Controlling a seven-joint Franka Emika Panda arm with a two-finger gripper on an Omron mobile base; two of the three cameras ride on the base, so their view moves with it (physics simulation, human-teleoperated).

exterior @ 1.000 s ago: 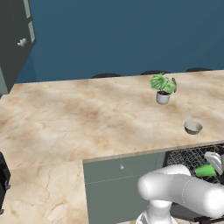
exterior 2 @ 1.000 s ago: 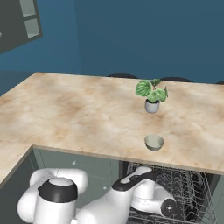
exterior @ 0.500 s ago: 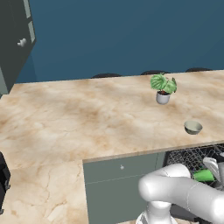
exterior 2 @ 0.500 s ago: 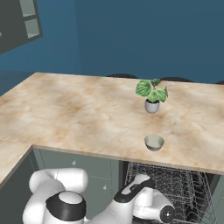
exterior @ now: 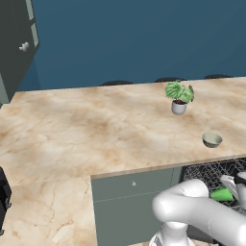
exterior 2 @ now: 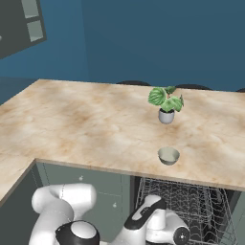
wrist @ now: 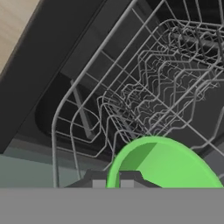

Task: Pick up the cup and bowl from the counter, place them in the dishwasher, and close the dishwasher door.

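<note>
- Hand clamped on the cup's rim, over the dishwasher rack.
- Bowl up on the desk, well above and beyond the hand, near the potted plant.

- A potted plant with green leaves in a grey-white pot is standing right of centre in the left base view.
- A dark wall cabinet is hanging at upper left.
- A deep blue wall is running across the top.
</note>
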